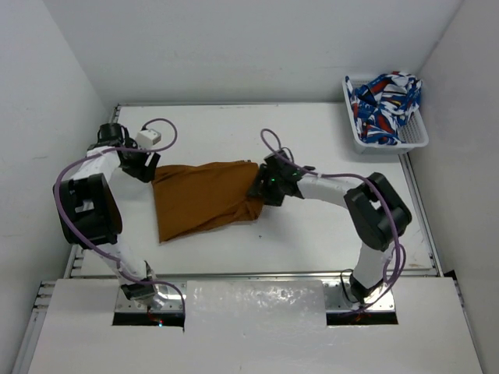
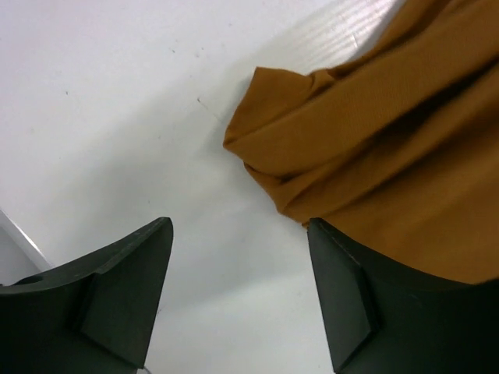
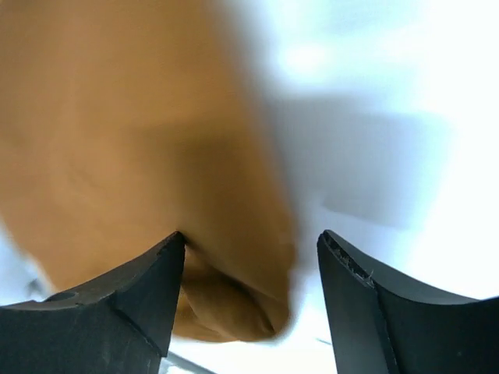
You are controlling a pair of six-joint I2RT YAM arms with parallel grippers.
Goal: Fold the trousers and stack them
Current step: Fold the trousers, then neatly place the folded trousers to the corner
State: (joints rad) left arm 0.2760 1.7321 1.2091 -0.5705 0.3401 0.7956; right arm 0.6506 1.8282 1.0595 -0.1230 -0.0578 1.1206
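The mustard-brown trousers (image 1: 201, 200) lie folded in a rough rectangle on the white table (image 1: 312, 241), between my two grippers. My left gripper (image 1: 148, 170) is open at the cloth's far left corner. In the left wrist view that corner of the trousers (image 2: 374, 156) lies just beyond the right finger, with bare table between the fingertips (image 2: 238, 257). My right gripper (image 1: 257, 192) is open at the cloth's right edge. In the right wrist view the trousers (image 3: 140, 156) are blurred and their edge fold sits between the open jaws (image 3: 251, 249).
A white basket (image 1: 421, 139) at the far right corner holds a blue-red-white patterned cloth (image 1: 383, 100). Grey walls close in the table at the back and both sides. A white panel (image 1: 257, 304) covers the near edge between the arm bases.
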